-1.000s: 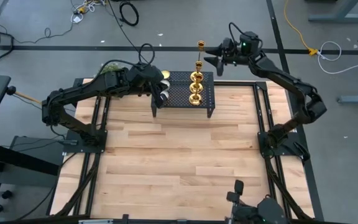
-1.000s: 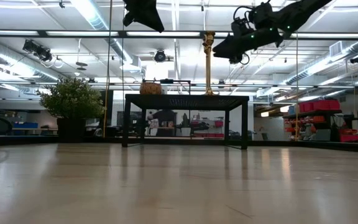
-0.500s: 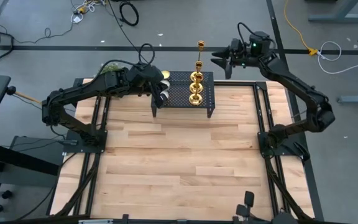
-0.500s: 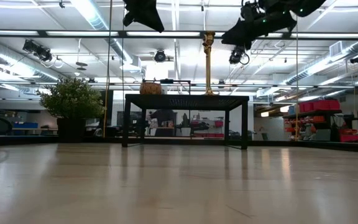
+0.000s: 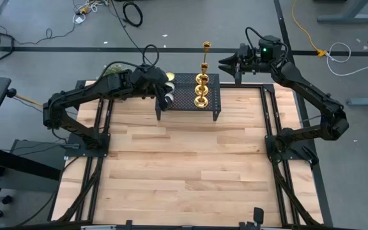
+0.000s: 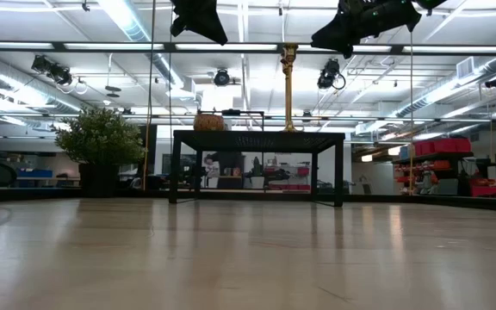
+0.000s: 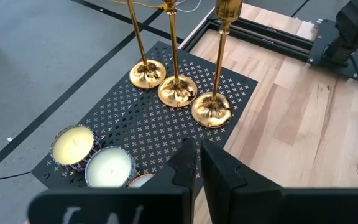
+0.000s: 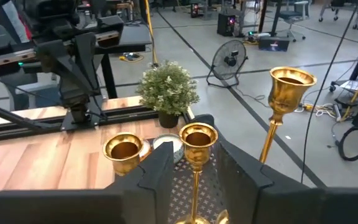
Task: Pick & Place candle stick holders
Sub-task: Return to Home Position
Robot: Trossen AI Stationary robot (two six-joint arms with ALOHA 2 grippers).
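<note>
- candle stick holders [image 7: 178, 90] stand straight up, cups on top, in a row on the black shelf [image 7: 123, 124].
- left gripper [image 7: 196, 149] hangs over the shelf, fingers almost together, empty.
- right gripper [image 5: 227, 62] is up high beside them, fingers apart, empty.

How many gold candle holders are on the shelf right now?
3, in a row on the black shelf: floor-side holder, middle holder, tabletop-side holder. None appears hidden.

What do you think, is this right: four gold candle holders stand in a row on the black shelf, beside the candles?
No. Three gold candle holders, not four, stand in a row on the black shelf, beside the candles; the left wrist view shows it.
</note>
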